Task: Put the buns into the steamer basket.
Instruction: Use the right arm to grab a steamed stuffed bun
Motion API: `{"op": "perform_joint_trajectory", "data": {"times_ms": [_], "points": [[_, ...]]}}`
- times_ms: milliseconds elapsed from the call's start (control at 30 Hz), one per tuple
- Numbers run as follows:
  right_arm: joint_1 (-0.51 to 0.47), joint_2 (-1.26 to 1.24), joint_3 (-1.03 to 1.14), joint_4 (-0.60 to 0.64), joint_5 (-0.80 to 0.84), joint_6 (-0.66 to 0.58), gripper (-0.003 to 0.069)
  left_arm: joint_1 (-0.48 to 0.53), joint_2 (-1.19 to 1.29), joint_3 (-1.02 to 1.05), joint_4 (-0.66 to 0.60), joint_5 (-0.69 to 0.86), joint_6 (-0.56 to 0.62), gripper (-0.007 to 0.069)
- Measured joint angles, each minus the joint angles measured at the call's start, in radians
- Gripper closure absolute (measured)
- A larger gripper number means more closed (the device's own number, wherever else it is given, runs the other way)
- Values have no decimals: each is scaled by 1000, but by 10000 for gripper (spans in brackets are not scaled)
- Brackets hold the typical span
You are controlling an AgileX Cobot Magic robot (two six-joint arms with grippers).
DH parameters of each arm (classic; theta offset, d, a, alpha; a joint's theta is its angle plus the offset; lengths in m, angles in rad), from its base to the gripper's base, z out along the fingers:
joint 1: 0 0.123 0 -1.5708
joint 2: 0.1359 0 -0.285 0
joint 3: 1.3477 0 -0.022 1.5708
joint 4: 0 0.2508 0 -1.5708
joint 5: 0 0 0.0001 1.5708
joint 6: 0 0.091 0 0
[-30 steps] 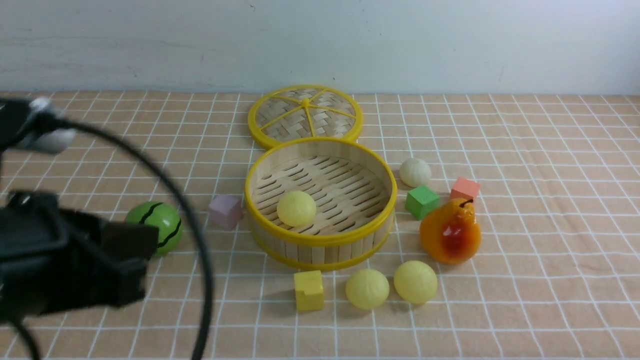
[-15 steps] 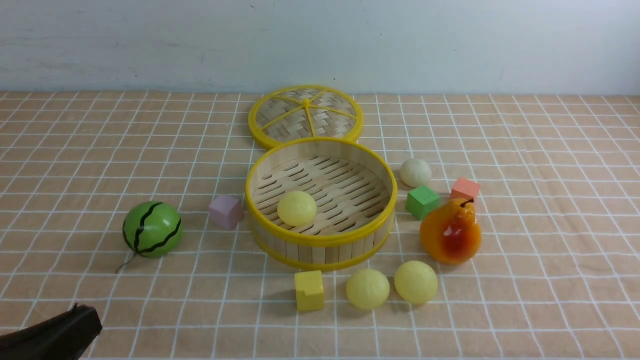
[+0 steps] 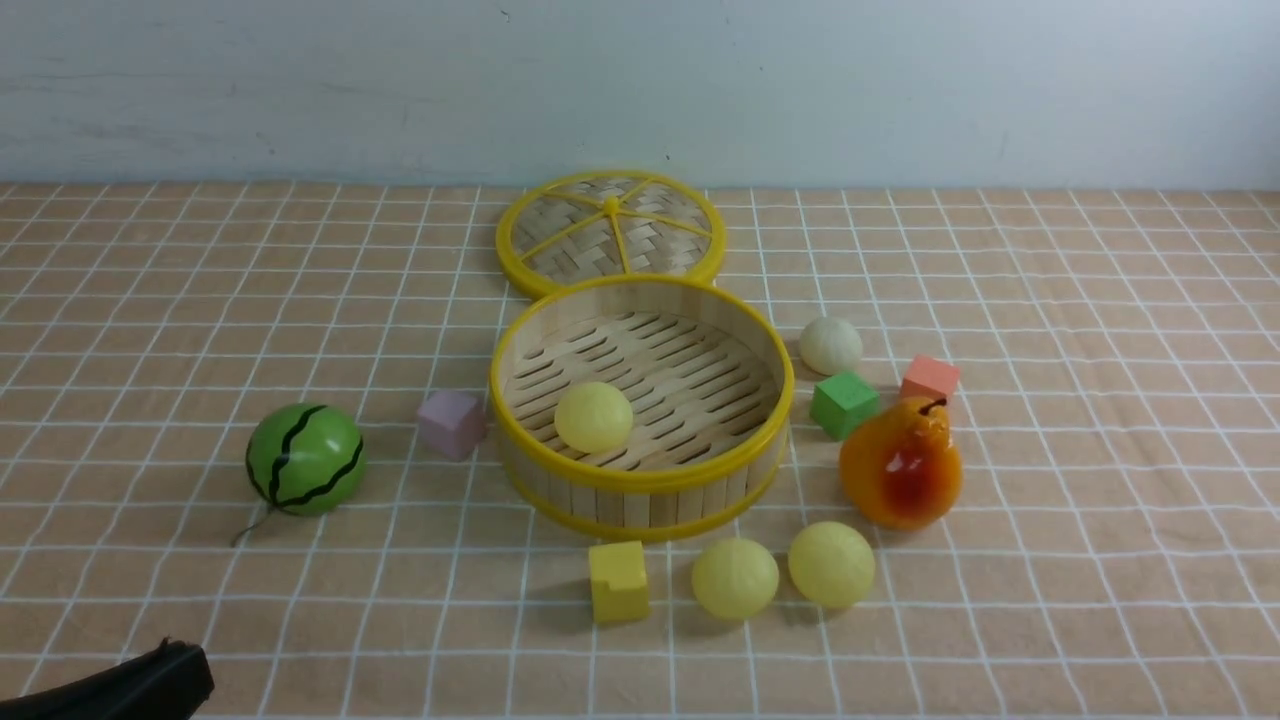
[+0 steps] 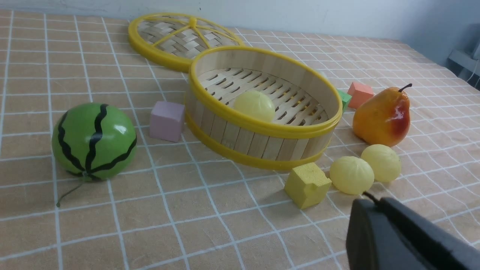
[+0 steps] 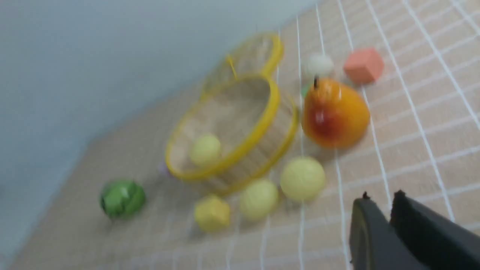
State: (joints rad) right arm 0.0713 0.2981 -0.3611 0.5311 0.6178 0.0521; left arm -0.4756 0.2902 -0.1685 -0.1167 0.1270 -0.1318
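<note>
Buns, smooth pale-yellow balls: one lies inside the round bamboo steamer basket, two just in front of it. Left pincer is pressed together; right pincer is blurred, I cannot tell.

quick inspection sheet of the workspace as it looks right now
surface: peach checked cloth, lying flat.
job's things: steamer basket open; first bun inside it; second bun and third bun on the cloth in front of it.
clutter: lid behind the basket; watermelon ball; pear; wrinkled whitish ball; purple cube; yellow cube; green cube; orange cube.
grippers: left gripper shut, empty; right gripper empty, jaws near together, too blurred to call.
cables: maybe a thin white cord past the cloth's edge, too small to be sure.
surroundings: pale wall behind.
</note>
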Motion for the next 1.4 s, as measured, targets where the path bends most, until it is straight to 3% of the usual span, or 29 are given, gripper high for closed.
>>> {"op": "perform_joint_trajectory", "data": {"times_ms": [100,233,367,500,533,600,700,800,933,1067,1400], "points": [[3,300,-237,-91,303,-136,664,0,0,0,0,1,0,638],[9,566,-371,-153,407,-169,662,0,0,0,0,1,0,638],[83,758,-452,-170,391,-171,662,0,0,0,0,2,0,638],[227,877,-501,-194,322,-134,662,0,0,0,0,2,0,638],[314,942,-533,-227,284,-95,660,0,0,0,0,2,0,638],[395,1023,-575,-274,255,-52,655,0,0,0,0,2,0,638],[530,1173,-674,-390,217,35,615,0,0,0,0,2,0,637],[580,1288,-762,-455,178,92,554,0,0,0,0,2,0,637],[593,1414,-864,-492,125,123,427,0,0,0,0,2,0,637],[593,1502,-931,-496,94,125,345,0,0,0,0,2,0,637],[552,1647,-1001,-511,50,150,339,0,0,0,0,2,0,630]]}}
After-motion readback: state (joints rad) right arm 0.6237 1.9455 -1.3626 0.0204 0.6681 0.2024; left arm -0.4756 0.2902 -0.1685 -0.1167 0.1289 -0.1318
